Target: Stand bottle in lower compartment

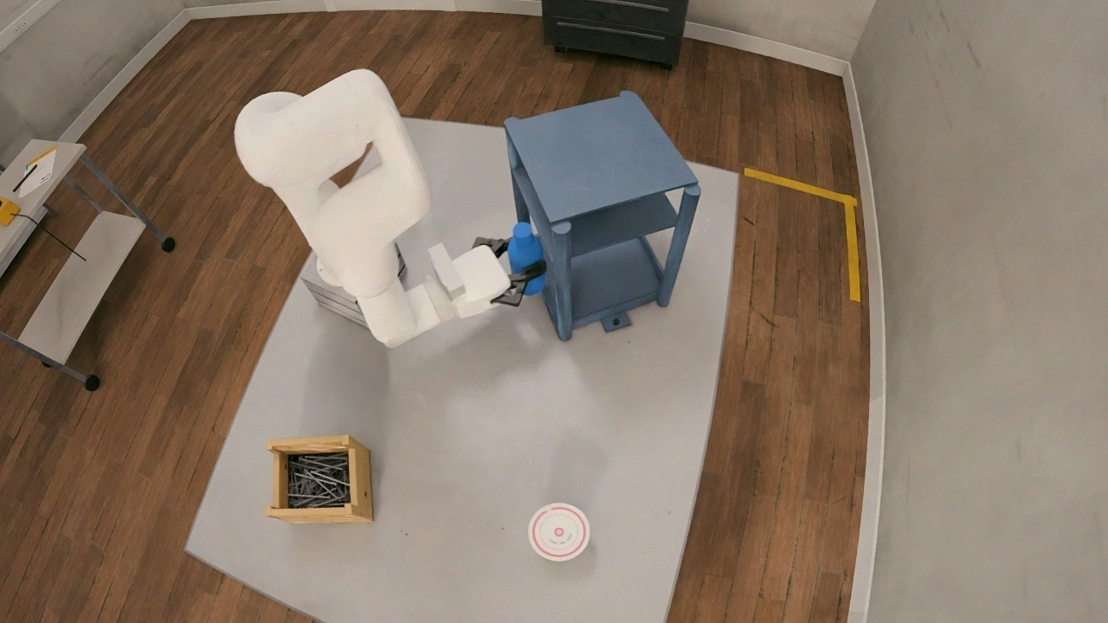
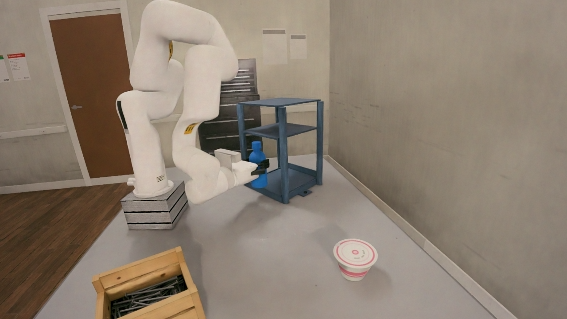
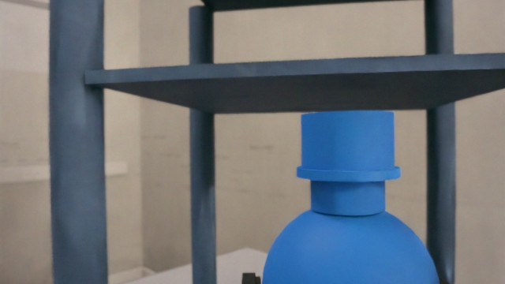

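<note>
With its jaws clamping the upright blue bottle [image 2: 257, 164] at centre frame, just outside the shelving unit [image 2: 282, 158], the gripper [image 2: 262, 166] is risking knocking the cap against the middle shelf [image 3: 276, 84]

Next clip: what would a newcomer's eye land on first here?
Most likely the bright blue bottle, upright with its cap up, clamped in the black claw of the big white arm right at the front of the blue shelving unit. In the wrist view its cap sits just below the middle shelf. Nearer the camera stand a wooden crate of metal rods and a pink-striped cup.
</note>
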